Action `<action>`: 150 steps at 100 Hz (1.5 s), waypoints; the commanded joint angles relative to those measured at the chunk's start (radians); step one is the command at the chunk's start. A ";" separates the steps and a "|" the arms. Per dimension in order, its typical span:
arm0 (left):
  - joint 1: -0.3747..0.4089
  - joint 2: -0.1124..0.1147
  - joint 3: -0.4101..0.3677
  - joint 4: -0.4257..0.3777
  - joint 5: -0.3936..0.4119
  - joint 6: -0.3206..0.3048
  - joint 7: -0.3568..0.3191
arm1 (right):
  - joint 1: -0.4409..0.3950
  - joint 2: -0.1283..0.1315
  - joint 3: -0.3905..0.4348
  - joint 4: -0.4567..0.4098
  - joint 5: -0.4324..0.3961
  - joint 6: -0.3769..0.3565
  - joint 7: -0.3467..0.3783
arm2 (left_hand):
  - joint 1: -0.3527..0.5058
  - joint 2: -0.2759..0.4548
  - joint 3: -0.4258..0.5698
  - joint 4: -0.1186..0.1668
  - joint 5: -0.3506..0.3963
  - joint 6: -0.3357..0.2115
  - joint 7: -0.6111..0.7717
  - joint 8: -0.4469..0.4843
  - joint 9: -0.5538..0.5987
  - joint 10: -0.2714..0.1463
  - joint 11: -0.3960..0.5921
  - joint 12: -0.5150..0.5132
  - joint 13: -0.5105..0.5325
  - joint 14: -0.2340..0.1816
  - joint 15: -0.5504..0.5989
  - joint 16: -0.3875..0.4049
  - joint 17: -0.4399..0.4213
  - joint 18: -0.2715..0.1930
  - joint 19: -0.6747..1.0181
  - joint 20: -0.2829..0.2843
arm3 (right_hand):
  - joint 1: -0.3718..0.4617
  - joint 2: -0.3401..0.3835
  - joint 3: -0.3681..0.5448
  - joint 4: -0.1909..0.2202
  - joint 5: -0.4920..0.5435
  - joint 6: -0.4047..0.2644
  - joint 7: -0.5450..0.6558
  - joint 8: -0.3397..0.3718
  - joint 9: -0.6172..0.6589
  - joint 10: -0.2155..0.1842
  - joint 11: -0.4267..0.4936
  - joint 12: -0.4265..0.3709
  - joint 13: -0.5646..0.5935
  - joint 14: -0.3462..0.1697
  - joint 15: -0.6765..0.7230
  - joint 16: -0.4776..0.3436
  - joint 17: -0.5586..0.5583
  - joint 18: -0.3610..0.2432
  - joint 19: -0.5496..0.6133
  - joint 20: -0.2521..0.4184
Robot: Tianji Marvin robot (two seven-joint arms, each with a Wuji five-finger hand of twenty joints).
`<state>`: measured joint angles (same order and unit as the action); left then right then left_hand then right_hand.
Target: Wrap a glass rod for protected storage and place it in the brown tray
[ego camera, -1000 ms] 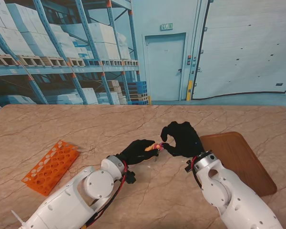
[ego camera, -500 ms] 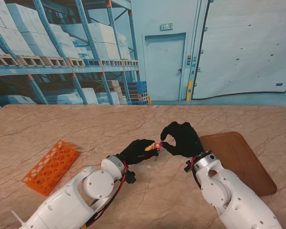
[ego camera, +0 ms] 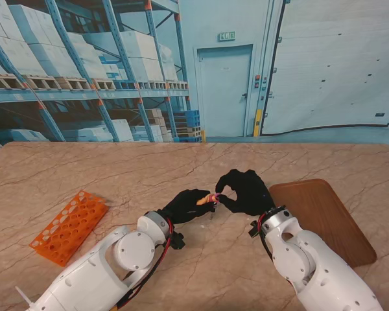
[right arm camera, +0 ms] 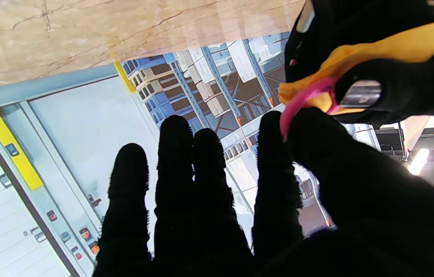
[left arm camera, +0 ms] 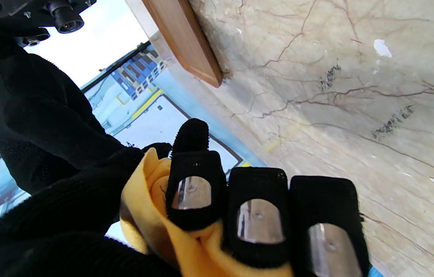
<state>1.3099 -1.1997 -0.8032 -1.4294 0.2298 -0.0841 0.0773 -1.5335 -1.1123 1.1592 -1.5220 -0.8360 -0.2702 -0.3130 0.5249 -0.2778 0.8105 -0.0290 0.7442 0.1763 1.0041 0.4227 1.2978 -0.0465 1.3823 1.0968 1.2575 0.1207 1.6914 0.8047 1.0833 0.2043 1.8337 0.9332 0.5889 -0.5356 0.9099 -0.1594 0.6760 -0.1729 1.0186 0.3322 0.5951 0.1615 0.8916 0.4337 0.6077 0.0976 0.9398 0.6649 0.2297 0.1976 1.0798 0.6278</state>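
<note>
The left hand grips the yellow cloth bundle, rod presumably inside, above the worktop. The right hand pinches a pink band at its end. Securing seems underway; next, the brown tray.

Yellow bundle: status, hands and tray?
Left hand shut on yellow cloth bundle. Right hand pinching pink band at bundle's end. Brown tray holds nothing, path unobstructed.
</note>
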 commanded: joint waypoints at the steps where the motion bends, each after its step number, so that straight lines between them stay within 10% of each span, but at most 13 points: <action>1: 0.006 -0.009 0.001 -0.011 -0.004 -0.001 0.000 | -0.011 -0.003 -0.004 -0.012 0.008 -0.002 0.019 | 0.012 0.004 -0.013 -0.025 0.010 -0.035 0.027 -0.009 0.047 -0.030 0.035 0.005 0.012 0.046 0.105 0.017 0.026 -0.052 0.260 0.030 | 0.036 -0.014 0.016 -0.001 -0.017 -0.024 -0.012 -0.002 0.008 -0.023 -0.019 -0.013 -0.004 -0.021 -0.022 -0.014 0.001 -0.018 0.000 -0.008; 52: 0.009 -0.010 0.000 -0.012 -0.006 0.000 0.004 | -0.034 -0.006 0.009 -0.043 0.072 0.010 0.074 | 0.012 0.005 -0.015 -0.025 0.011 -0.031 0.028 -0.008 0.047 -0.028 0.034 0.005 0.012 0.049 0.103 0.016 0.026 -0.049 0.260 0.029 | 0.073 -0.059 0.096 -0.011 -0.116 -0.104 -0.054 0.035 0.017 -0.038 -0.035 -0.007 0.015 -0.041 -0.059 -0.010 0.021 -0.036 -0.035 0.005; 123: 0.007 -0.011 0.003 -0.010 -0.009 0.003 0.003 | -0.084 -0.023 0.084 -0.078 0.126 0.000 0.027 | 0.012 0.006 -0.016 -0.025 0.012 -0.032 0.029 -0.007 0.047 -0.027 0.033 0.005 0.012 0.050 0.102 0.017 0.026 -0.049 0.260 0.029 | 0.085 0.121 -0.100 -0.009 -0.121 -0.114 0.011 0.046 0.035 -0.028 -0.031 0.000 0.016 -0.034 -0.052 0.009 0.026 -0.036 -0.054 0.036; 150: 0.006 -0.011 0.003 -0.010 -0.008 0.003 0.004 | -0.091 -0.023 0.089 -0.078 0.121 -0.001 0.021 | 0.012 0.006 -0.017 -0.025 0.011 -0.033 0.028 -0.007 0.047 -0.027 0.033 0.005 0.012 0.050 0.102 0.017 0.026 -0.049 0.260 0.028 | 0.059 0.068 -0.076 -0.001 -0.069 -0.119 0.049 0.075 0.036 -0.028 -0.031 -0.001 0.017 -0.033 -0.053 0.008 0.026 -0.035 -0.057 0.040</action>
<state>1.3120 -1.2054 -0.8010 -1.4338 0.2242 -0.0841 0.0818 -1.6172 -1.1318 1.2499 -1.5931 -0.7125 -0.2684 -0.2926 0.5250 -0.2778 0.8007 -0.0297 0.7442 0.1763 1.0050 0.4227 1.3045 -0.0444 1.3823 1.0968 1.2575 0.1246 1.6942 0.8047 1.0833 0.2088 1.8337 0.9334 0.6525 -0.4461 0.8246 -0.1621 0.5858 -0.2637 1.0441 0.3913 0.6252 0.1383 0.8653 0.4233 0.6099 0.0770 0.8922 0.6638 0.2547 0.1837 1.0403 0.6395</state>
